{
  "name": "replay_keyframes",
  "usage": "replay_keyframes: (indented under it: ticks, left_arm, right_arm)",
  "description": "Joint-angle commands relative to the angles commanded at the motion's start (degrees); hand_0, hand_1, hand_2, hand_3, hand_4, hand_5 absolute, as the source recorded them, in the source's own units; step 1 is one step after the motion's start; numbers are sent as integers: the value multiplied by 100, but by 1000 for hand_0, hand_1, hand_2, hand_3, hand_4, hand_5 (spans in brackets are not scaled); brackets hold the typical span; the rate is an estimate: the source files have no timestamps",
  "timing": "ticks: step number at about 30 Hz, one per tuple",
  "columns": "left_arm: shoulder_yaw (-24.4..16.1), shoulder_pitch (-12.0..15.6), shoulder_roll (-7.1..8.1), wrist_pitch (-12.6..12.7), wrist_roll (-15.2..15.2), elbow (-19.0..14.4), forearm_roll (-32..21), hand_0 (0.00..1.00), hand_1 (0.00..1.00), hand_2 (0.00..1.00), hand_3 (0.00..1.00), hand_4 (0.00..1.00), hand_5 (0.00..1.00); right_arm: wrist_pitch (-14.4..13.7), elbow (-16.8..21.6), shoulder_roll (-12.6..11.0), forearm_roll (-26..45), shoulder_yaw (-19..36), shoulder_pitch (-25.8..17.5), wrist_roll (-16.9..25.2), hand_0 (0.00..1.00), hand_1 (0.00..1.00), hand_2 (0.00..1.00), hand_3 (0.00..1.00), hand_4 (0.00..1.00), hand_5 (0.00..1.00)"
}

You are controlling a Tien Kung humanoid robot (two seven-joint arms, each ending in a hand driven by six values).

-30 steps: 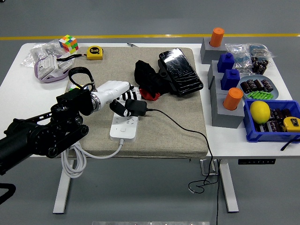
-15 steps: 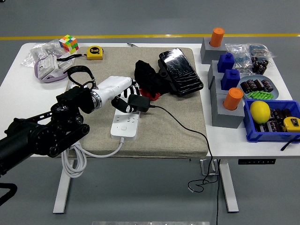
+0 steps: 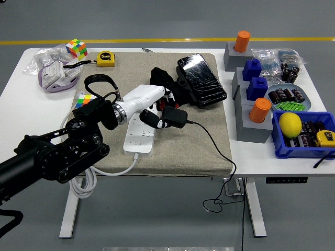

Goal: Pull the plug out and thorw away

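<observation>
My left hand (image 3: 157,112), white with black fingers, reaches in from the lower left and is shut on the black plug adapter (image 3: 175,117). The adapter hangs clear of the white power strip (image 3: 139,137), a little above and to its right over the beige mat (image 3: 188,146). Its thin black cable (image 3: 214,146) trails right across the mat and drops off the front edge. The strip lies lengthwise on the mat, its thick white cord (image 3: 84,183) looping off the table at the left. My right hand is out of view.
Behind the hand lie a black and red cloth (image 3: 163,83) and a black case (image 3: 201,79). Grey blocks with blue and orange pegs (image 3: 252,112) and a blue bin (image 3: 302,137) with a lemon stand at right. A cube (image 3: 76,48) and tape measure (image 3: 106,58) sit far left.
My left hand has lifted the adapter off the power strip and carried it up and to the right. The cable has swung right with it.
</observation>
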Motion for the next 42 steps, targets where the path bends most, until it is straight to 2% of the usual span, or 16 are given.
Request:
replay_keyframes:
  ticks: [5, 8, 9, 10, 14, 15, 20, 21, 25, 26, 27, 32, 33, 38, 39, 42]
  left_arm:
    - [249, 11, -309, 169, 20, 324, -144, 329, 435, 446, 538, 765, 2]
    - [419, -25, -404, 259, 32, 523, -215, 329, 435, 446, 538, 765, 2]
    - [472, -41, -434, 272, 42, 609, -223, 388, 492, 496, 575, 764, 2]
    - [504, -51, -452, 277, 46, 669, -234, 388, 492, 496, 575, 764, 2]
    - [554, -53, -470, 338, 23, 797, -256, 388, 492, 496, 575, 764, 2]
    - [556, -53, -466, 345, 19, 803, -254, 518, 595, 559, 591, 938, 2]
    - [573, -68, -460, 213, 115, 806, -184, 518, 595, 559, 591, 938, 2]
    - [572, -67, -460, 179, 133, 809, -178, 769, 793, 776, 816, 998, 204]
    - [516, -15, -431, 90, 194, 723, -94, 769, 793, 776, 816, 998, 204]
    - [467, 2, -416, 124, 152, 671, -5, 769, 793, 776, 816, 998, 204]
    - [419, 16, -400, 157, 123, 619, 59, 998, 998, 998, 998, 998, 553]
    - [-44, 222, -249, 427, -143, 105, 269, 998, 998, 998, 998, 998, 553]
    - [-147, 300, -199, 514, -220, -13, 255, 998, 998, 998, 998, 998, 665]
    - [-813, 893, 156, 880, -401, -1082, 93, 998, 998, 998, 998, 998, 665]
    - [-918, 1025, 241, 934, -406, -1306, 19, 813, 822, 795, 997, 998, 397]
    - [-1089, 1324, 441, 975, -272, -1696, -11, 813, 822, 795, 997, 998, 397]
  right_arm:
    - [-12, 13, 11, 24, -31, 35, 8, 619, 651, 683, 632, 984, 529]
    - [-16, 9, 7, 23, -26, 45, 6, 619, 651, 683, 632, 984, 529]
    - [-15, 5, 5, 20, -21, 47, 3, 619, 651, 683, 632, 984, 529]
    - [-13, 3, 2, 20, -19, 47, 1, 619, 651, 683, 632, 984, 529]
    - [-9, -11, -8, 7, -2, 37, -6, 619, 651, 683, 632, 984, 529]
    - [-7, -16, -7, 0, 2, 34, -7, 618, 651, 683, 632, 984, 529]
    - [-8, -10, -5, 13, -21, 36, -2, 618, 651, 683, 632, 984, 529]
    - [-7, -8, -6, 13, -28, 42, -2, 618, 651, 683, 632, 984, 529]
    - [-17, 9, -6, 21, -18, 54, 4, 618, 651, 683, 632, 984, 529]
    - [-18, 5, -8, 15, -10, 57, 2, 618, 651, 683, 632, 984, 529]
    - [-17, 0, -10, 7, -2, 59, -2, 618, 651, 683, 632, 983, 527]
    - [-16, 0, -23, -4, 1, 59, -4, 618, 651, 683, 632, 983, 527]
    - [-18, 1, -21, -6, 6, 59, -3, 619, 651, 683, 632, 983, 526]
    - [-11, -1, -16, -20, 20, 43, -3, 619, 651, 683, 632, 983, 526]
    - [-8, -3, -18, -26, 24, 41, -4, 618, 651, 683, 631, 983, 526]
    - [-7, -5, -13, -41, 55, 37, -4, 618, 651, 683, 631, 983, 526]
